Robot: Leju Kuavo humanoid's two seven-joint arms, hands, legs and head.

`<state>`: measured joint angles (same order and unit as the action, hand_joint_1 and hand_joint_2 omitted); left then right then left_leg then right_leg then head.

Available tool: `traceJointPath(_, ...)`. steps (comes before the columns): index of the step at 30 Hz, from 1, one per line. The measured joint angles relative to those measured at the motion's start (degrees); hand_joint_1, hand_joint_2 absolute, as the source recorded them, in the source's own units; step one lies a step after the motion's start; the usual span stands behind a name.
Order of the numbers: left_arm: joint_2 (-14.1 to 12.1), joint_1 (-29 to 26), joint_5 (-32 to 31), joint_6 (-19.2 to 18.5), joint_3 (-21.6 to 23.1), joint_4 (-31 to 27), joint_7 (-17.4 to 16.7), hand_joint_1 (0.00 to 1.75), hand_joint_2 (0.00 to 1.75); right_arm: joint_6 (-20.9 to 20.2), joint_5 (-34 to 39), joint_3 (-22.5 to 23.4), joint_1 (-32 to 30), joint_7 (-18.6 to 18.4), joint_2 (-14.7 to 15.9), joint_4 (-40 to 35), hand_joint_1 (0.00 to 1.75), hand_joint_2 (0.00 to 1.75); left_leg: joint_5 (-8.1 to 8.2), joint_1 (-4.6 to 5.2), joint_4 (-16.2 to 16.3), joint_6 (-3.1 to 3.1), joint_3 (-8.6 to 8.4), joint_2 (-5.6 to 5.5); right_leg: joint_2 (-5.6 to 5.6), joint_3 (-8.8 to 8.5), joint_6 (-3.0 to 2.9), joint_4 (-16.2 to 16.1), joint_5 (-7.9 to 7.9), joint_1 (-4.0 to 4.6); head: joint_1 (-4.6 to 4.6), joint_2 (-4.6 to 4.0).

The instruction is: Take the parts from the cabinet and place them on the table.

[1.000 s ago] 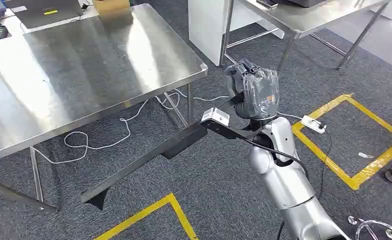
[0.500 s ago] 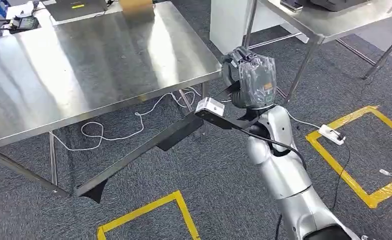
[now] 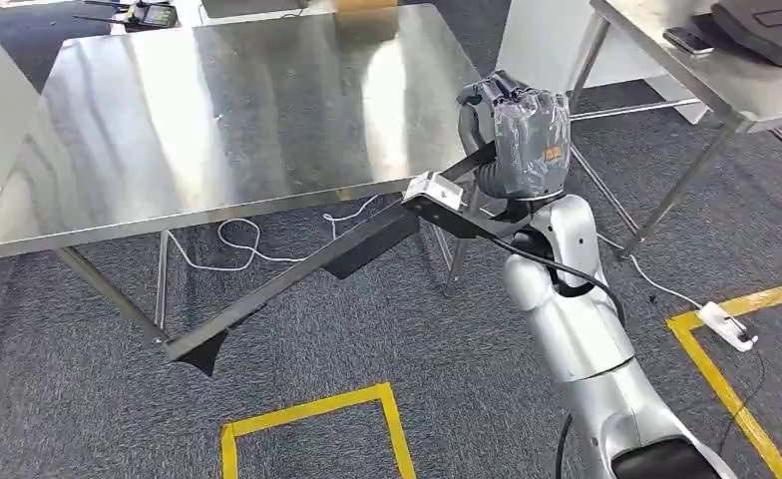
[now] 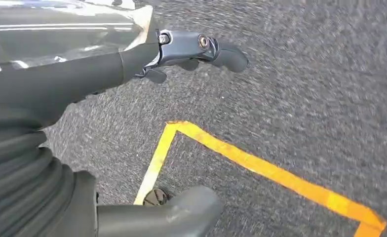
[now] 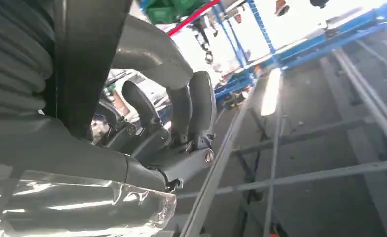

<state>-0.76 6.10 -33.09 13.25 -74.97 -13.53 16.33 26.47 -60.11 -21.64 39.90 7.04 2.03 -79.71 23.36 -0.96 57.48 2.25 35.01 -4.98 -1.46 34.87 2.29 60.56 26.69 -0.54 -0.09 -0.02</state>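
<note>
My right hand (image 3: 517,140), wrapped in clear plastic, is raised in front of me and grips one end of a long black part (image 3: 267,299). The part slants down to my left, and its far end hangs low by the steel table's (image 3: 217,120) front edge. In the right wrist view the fingers (image 5: 181,113) curl around the dark bar (image 5: 78,59). My left hand (image 4: 58,89) hangs over the carpet, fingers (image 4: 201,47) and thumb (image 4: 181,212) apart, holding nothing.
A second steel table (image 3: 736,95) at the right carries a phone (image 3: 686,40) and a dark device (image 3: 776,20). A white cable (image 3: 257,249) lies under the near table. A white power strip (image 3: 723,324) and yellow floor tape (image 3: 307,414) mark the carpet.
The whole picture has shifted: my view has turned, so the steel table now lies more squarely ahead. My right hand keeps hold of the black part, still raised.
</note>
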Motion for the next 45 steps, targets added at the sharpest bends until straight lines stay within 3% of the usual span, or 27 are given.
traceJointPath(1, 0.00, 0.02, 0.00, -0.04, 0.00, -0.02, 0.00, 0.00, 1.75, 0.00, -0.11, 0.04, 0.05, -0.09, 0.11, 0.04, 1.75, 1.75, 0.13, 0.29, 0.25, -0.29, 0.24, -0.54, -1.72, -0.87, -0.16, -2.62, -0.78, -0.16, 0.02, 0.02)
traceJointPath(2, 0.00, 0.00, -0.02, -0.17, 0.00, -0.02, -0.02, 0.00, 1.75, 0.04, -0.11, 0.13, 0.11, -0.15, 0.13, 0.04, 1.75, 1.75, 0.26, 0.38, 0.45, -0.54, 0.42, -0.92, -0.98, -1.21, -0.86, -2.82, -1.18, -0.19, -0.03, 0.00)
traceJointPath(5, -0.02, -0.41, -0.30, -0.59, 0.00, -0.02, -0.09, 0.00, 1.75, 0.11, -0.33, 0.26, -0.09, -0.35, 0.41, -0.02, 1.75, 1.75, 0.04, -0.03, 0.10, -1.68, 0.77, -2.15, 0.17, -1.30, -1.95, -2.79, -1.27, 0.03, -0.02, 0.02)
traceJointPath(6, -0.07, -0.53, -0.53, -0.66, 0.00, -0.02, -0.13, 0.00, 1.75, 0.11, -0.44, 0.31, -0.13, -0.61, 0.57, -0.13, 1.75, 1.75, 0.48, -0.14, 0.66, -1.84, 0.94, -0.78, 0.67, -1.52, -2.39, -3.18, -1.55, -0.56, -0.09, 0.00)
traceJointPath(7, -0.04, -0.53, -0.59, -0.66, 0.00, 0.00, -0.13, 0.00, 1.75, 0.13, -0.55, 0.31, -0.38, -0.79, 0.63, -0.31, 1.75, 1.75, 1.73, 0.18, 2.39, -2.16, 1.64, 2.08, 0.97, -1.64, -2.79, -3.22, -1.45, -0.49, -0.37, 0.00)
traceJointPath(8, -0.07, -0.34, -0.70, -0.70, 0.02, -0.02, -0.13, 0.00, 1.75, 0.15, -0.83, 0.37, -0.67, -1.05, 0.90, -0.63, 1.75, 1.75, 3.95, 0.12, 6.20, -2.46, 3.42, 3.76, 1.42, -1.72, -2.98, -3.20, -1.32, -0.40, -0.61, 0.00)
traceJointPath(10, -0.11, -0.11, -1.37, -1.11, 0.09, -0.02, -0.20, 0.00, 1.75, 0.22, -1.96, 0.52, -1.67, -1.90, 1.57, -1.03, 1.75, 1.75, 7.98, -0.06, 15.58, -2.82, 8.04, 4.64, 2.56, -1.84, -3.28, -3.18, -1.12, -0.17, -0.55, 0.00)
traceJointPath(11, -0.09, -0.14, -1.75, -1.27, 0.26, 0.00, -0.24, 0.00, 1.75, 0.26, -2.45, 0.72, -2.47, -2.21, 2.01, -1.29, 1.75, 1.75, 8.52, -0.19, 18.67, -2.97, 9.72, 4.79, 3.16, -1.89, -3.39, -3.17, -1.03, -0.06, -0.57, 0.00)
traceJointPath(12, -0.11, -0.16, -1.90, -1.36, 0.33, -0.02, -0.35, 0.00, 1.75, 0.28, -2.69, 0.94, -3.14, -2.34, 2.41, -1.57, 1.75, 1.75, 7.79, -0.25, 18.56, -3.00, 9.81, 4.86, 3.72, -1.96, -3.45, -3.17, -0.96, -0.02, -0.50, 0.00)
traceJointPath(13, -0.17, -0.14, -2.10, -1.38, 0.37, -0.02, -0.37, 0.00, 1.75, 0.31, -2.86, 1.22, -3.75, -2.40, 2.86, -1.96, 1.75, 1.75, 5.89, -0.25, 15.75, -2.92, 8.55, 4.94, 4.29, -2.03, -3.55, -3.16, -0.85, 0.02, -0.57, 0.00)
traceJointPath(14, -0.20, -0.14, -2.34, -1.40, 0.44, -0.02, -0.44, 0.00, 1.75, 0.33, -2.95, 1.44, -4.24, -2.40, 3.28, -2.36, 1.75, 1.75, 3.25, -0.21, 10.49, -2.68, 5.84, 5.33, 4.87, -2.20, -3.42, -3.16, -0.66, 0.03, -0.55, 0.00)
traceJointPath(15, -0.33, -0.12, -2.38, -1.40, 0.50, -0.02, -0.50, 0.00, 1.75, 0.35, -2.97, 1.68, -4.51, -2.45, 3.70, -2.87, 1.75, 1.75, 1.09, -0.12, 5.35, -2.34, 3.04, 6.61, 5.28, -2.37, -3.30, -3.16, -0.52, 0.10, -0.55, 0.00)
traceJointPath(16, -0.37, -0.05, -2.38, -1.38, 0.61, -0.02, -0.55, 0.00, 1.75, 0.37, -2.97, 1.88, -4.72, -2.49, 4.02, -3.41, 1.75, 1.75, 0.44, 0.15, 1.41, -1.83, 0.85, 9.57, 5.69, -2.54, -3.13, -3.19, -0.38, 0.33, -0.59, 0.00)
traceJointPath(17, -0.52, 0.25, -2.38, -1.38, 0.66, -0.04, -0.61, 0.00, 1.75, 0.46, -2.97, 2.18, -4.87, -2.56, 4.46, -3.80, 1.75, 1.75, 0.73, 0.73, 0.82, -1.56, 0.71, 9.37, 6.17, -2.41, -2.73, -2.97, -0.11, 1.12, -0.49, 0.00)
traceJointPath(20, -0.52, 0.35, -2.34, -1.31, 0.68, -0.04, -0.64, 0.00, 1.75, 0.48, -3.19, 2.49, -5.41, -2.64, 4.81, -4.44, 1.75, 1.75, 0.73, 0.99, 0.73, -0.77, 1.08, 7.27, 7.96, -2.84, -2.11, -3.31, 0.11, 0.94, -0.35, 0.00)
traceJointPath(21, -0.55, 0.33, -2.29, -1.25, 0.68, -0.04, -0.66, 0.00, 1.75, 0.48, -3.26, 2.51, -5.44, -2.64, 4.81, -4.68, 1.75, 1.75, 0.27, 0.63, -0.01, -0.19, 0.50, 6.64, 8.21, -2.73, -1.72, -3.08, 0.50, 1.56, -0.35, 0.00)
traceJointPath(22, -0.52, 0.30, -2.30, -1.20, 0.66, -0.04, -0.66, 0.00, 1.75, 0.48, -3.41, 2.69, -5.44, -2.64, 5.05, -4.85, 1.75, 1.75, 0.06, 0.38, -0.29, 0.10, 0.29, 6.28, 5.64, -2.18, -1.56, -1.71, 1.24, 0.83, -0.22, 0.00)
traceJointPath(23, -0.52, 0.50, -2.25, -1.18, 0.66, -0.04, -0.66, 0.00, 1.75, 0.48, -3.41, 2.73, -5.40, -2.67, 5.11, -5.05, 1.75, 1.75, -0.09, 0.29, -0.34, 0.50, 0.27, 5.68, 3.41, -0.84, -2.00, 1.60, 2.92, 0.75, -0.37, 0.02)
traceJointPath(24, -0.52, 0.73, -2.21, -1.18, 0.66, -0.04, -0.63, 0.00, 1.75, 0.48, -3.48, 2.78, -5.46, -2.67, 5.36, -5.09, 1.75, 1.75, -0.10, 0.27, -0.34, 0.58, 0.31, 4.96, 2.25, 1.71, -2.33, 6.82, 5.11, 0.48, 0.02, 0.00)
traceJointPath(26, -0.42, 0.83, -2.12, -1.27, 0.68, -0.02, -0.42, 0.00, 1.75, 0.55, -3.89, 2.78, -5.96, -2.51, 5.73, -5.07, 1.75, 1.75, -0.10, 0.28, -0.31, 0.59, 0.35, 3.77, 1.77, 6.04, -2.18, 15.22, 7.73, 0.33, 0.07, 0.00)
traceJointPath(27, -0.37, 0.77, -1.90, -1.29, 0.68, -0.02, -0.35, 0.00, 1.75, 0.52, -4.04, 2.78, -6.27, -2.43, 5.79, -5.07, 1.75, 1.75, -0.09, 0.28, -0.30, 0.59, 0.31, 3.25, 1.73, 6.83, -1.78, 16.05, 7.44, 0.30, 0.09, 0.00)
traceJointPath(29, -0.31, 0.74, -1.64, -1.27, 0.66, -0.02, -0.35, 0.00, 1.75, 0.44, -4.04, 2.80, -6.62, -2.43, 5.86, -5.07, 1.75, 1.75, -0.03, 0.22, -0.22, 0.48, 0.18, 2.31, 1.72, 4.32, -0.37, 9.52, 3.94, -0.04, 0.09, 0.00)
traceJointPath(31, -0.24, 0.75, -1.62, -1.22, 0.66, -0.02, -0.35, 0.00, 1.75, 0.44, -4.00, 2.91, -6.87, -2.43, 5.97, -5.07, 1.75, 1.75, 0.30, 0.23, 0.17, -0.05, 0.21, 1.66, 1.49, -0.64, 0.71, -1.68, -0.41, -0.74, 0.11, 0.00)
traceJointPath(33, -0.22, 0.73, -1.62, -1.25, 0.66, -0.02, -0.31, 0.00, 1.75, 0.48, -3.80, 3.32, -7.64, -2.40, 6.12, -5.16, 1.75, 1.75, 0.67, 0.56, 0.61, -0.68, 0.40, 1.31, 1.42, -1.17, -0.53, -2.54, -0.88, -0.43, 0.11, 0.00)
traceJointPath(34, -0.22, 0.66, -1.64, -1.33, 0.66, -0.02, -0.28, 0.00, 1.75, 0.52, -3.76, 3.59, -8.25, -2.40, 6.14, -5.25, 1.75, 1.75, 0.97, 0.54, 0.82, -0.04, 0.50, 1.35, 1.44, -1.21, -0.71, -2.67, -1.04, -0.67, -0.09, 0.02)
traceJointPath(35, -0.22, 0.53, -1.64, -1.38, 0.66, -0.02, -0.26, 0.00, 1.75, 0.55, -3.78, 3.84, -8.74, -2.36, 6.25, -5.33, 1.75, 1.75, 0.68, 0.48, 0.80, 0.73, 0.54, 1.42, 1.39, -1.19, -0.83, -2.65, -1.12, -0.49, 0.04, 0.00)
traceJointPath(45, -0.22, 0.59, -1.90, -1.68, 0.68, -0.02, 0.00, 0.00, 1.75, 1.05, -3.87, 4.83, -11.72, -2.12, 6.67, -7.24, 1.75, 1.75, 0.70, 0.29, 0.11, 0.40, -0.03, 2.11, 0.76, -1.14, -1.01, -2.60, -1.04, 0.00, -0.04, 0.00)
